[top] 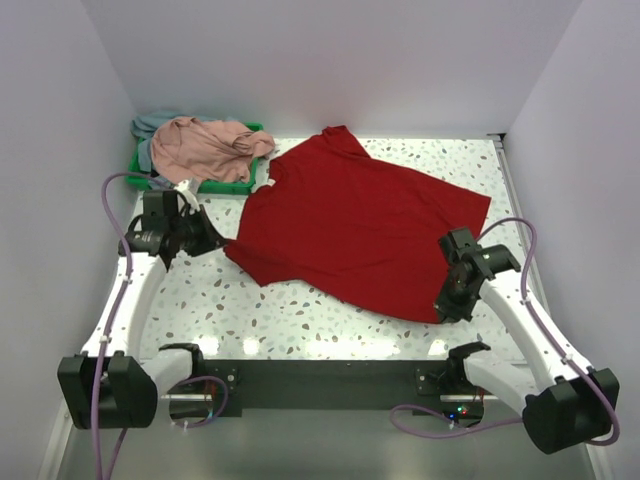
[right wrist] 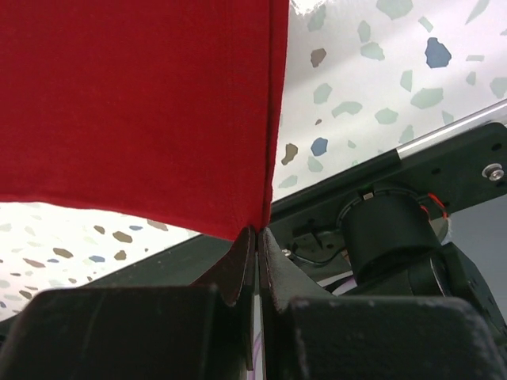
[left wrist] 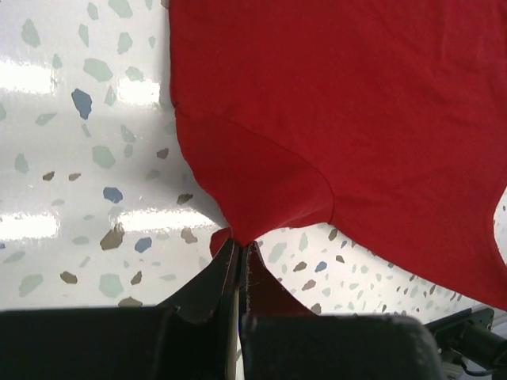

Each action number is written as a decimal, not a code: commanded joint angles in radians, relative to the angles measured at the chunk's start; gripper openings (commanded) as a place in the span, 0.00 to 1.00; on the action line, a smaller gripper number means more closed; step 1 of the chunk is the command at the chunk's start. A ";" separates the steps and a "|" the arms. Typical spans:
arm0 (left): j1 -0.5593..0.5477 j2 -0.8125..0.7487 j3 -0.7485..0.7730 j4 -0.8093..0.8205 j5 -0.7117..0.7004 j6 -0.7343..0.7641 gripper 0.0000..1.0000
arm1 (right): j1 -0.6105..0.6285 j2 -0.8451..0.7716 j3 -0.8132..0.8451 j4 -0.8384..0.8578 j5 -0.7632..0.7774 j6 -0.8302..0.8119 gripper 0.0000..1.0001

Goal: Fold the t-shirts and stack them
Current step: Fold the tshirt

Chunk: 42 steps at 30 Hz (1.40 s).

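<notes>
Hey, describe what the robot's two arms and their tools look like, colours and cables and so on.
Both the left arm and right arm have white tubular links between chunky black joints. A lilac cable loops along each. The left tool and right tool are dark and tapering.

free: near table (top: 300,322) strip | obstacles: green tray (top: 225,187) far-left; red t-shirt (top: 360,225) spread centre

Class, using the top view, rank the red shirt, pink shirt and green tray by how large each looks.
1. red shirt, spread out: clearly largest.
2. pink shirt, bunched up on the tray.
3. green tray: only its edges show under the cloth, so its rank against the pink shirt is unsure.
</notes>
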 commanded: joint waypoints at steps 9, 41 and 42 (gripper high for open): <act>0.009 -0.163 0.013 -0.188 0.031 -0.050 0.00 | 0.023 -0.063 0.067 -0.192 -0.016 -0.005 0.00; -0.068 0.493 0.378 0.111 0.171 -0.061 0.00 | -0.213 0.285 0.114 0.165 -0.049 -0.137 0.00; -0.077 0.512 0.401 0.109 0.171 -0.061 0.00 | -0.235 0.293 0.123 0.167 -0.051 -0.145 0.00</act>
